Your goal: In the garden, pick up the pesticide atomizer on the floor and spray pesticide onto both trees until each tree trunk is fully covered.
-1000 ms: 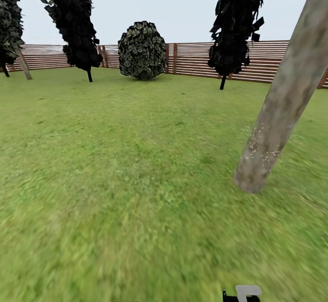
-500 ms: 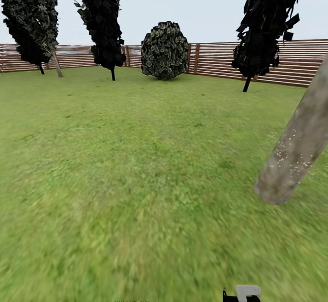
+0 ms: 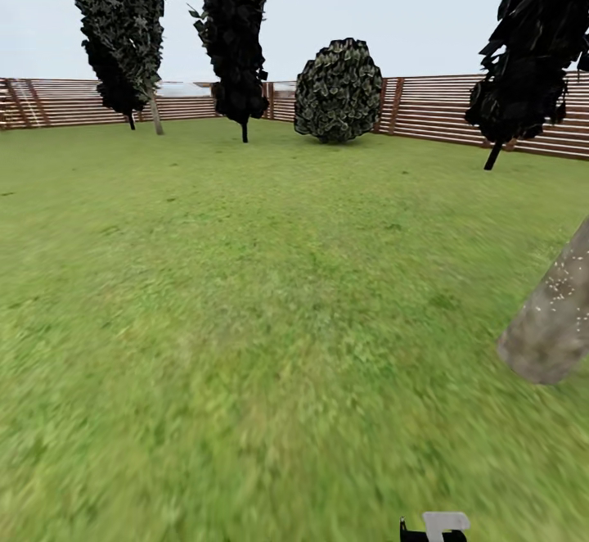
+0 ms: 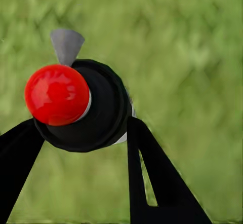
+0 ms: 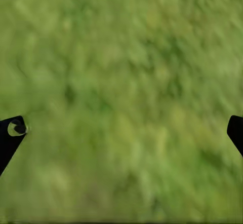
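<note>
With the camera swinging left, the speckled tree trunk [image 3: 552,325] is sliding toward the head view's right edge while the left hand [image 4: 81,127] is pinching the pesticide atomizer [image 4: 81,105] over the lawn [image 3: 245,296] and the right hand [image 5: 121,133] is hanging spread wide.

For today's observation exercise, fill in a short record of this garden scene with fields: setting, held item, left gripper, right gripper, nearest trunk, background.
setting: green lawn enclosed by a slatted wooden fence
held item: pesticide atomizer, red top facing the camera
left gripper: fingers shut on the atomizer
right gripper: fingers wide apart over grass, nothing between them
nearest trunk: tree trunk at right edge, pale specks on its bark
background: round bush, dark trees by the fence
</note>
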Available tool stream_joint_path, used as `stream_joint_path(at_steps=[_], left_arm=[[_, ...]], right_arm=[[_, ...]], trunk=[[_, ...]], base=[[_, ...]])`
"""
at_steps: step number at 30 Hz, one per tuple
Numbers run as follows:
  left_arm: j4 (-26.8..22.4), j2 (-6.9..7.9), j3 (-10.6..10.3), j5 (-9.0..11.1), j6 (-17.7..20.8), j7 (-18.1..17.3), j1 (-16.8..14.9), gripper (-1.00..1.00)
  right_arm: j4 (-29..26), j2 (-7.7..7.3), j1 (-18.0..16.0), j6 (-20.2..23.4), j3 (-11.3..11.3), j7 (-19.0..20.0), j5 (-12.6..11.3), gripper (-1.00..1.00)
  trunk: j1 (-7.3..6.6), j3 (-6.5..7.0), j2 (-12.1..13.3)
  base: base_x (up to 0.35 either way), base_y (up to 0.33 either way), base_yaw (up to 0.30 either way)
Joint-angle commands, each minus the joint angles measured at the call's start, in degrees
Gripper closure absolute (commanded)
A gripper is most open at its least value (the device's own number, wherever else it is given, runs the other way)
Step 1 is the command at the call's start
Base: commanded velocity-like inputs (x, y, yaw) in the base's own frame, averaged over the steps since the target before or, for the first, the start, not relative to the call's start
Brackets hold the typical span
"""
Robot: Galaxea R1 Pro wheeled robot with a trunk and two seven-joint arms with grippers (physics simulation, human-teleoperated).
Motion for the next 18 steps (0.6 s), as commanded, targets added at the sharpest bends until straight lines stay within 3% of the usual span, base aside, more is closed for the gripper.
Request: stream_joint_path(at_steps=[1,18], left_arm=[[0.2,0.01,0.4,0.3,-0.3,-0.4,-0.1,1.0],[0.2,0.01,0.4,0.4,-0.3,-0.4,-0.1,1.0]], right_arm=[[0.0,-0.01,0.0,-0.2,0.5,-0.1,-0.6,-1.0],[0.0,-0.01,0.0,-0.2,0.5,-0.1,-0.6,-1.0]], trunk=[[-0.03,-0.05,0.0],[-0.03,-0.05,0.0]], base=[[-0.085,0.013,0.284],[-0.006,0.001,0.285]])
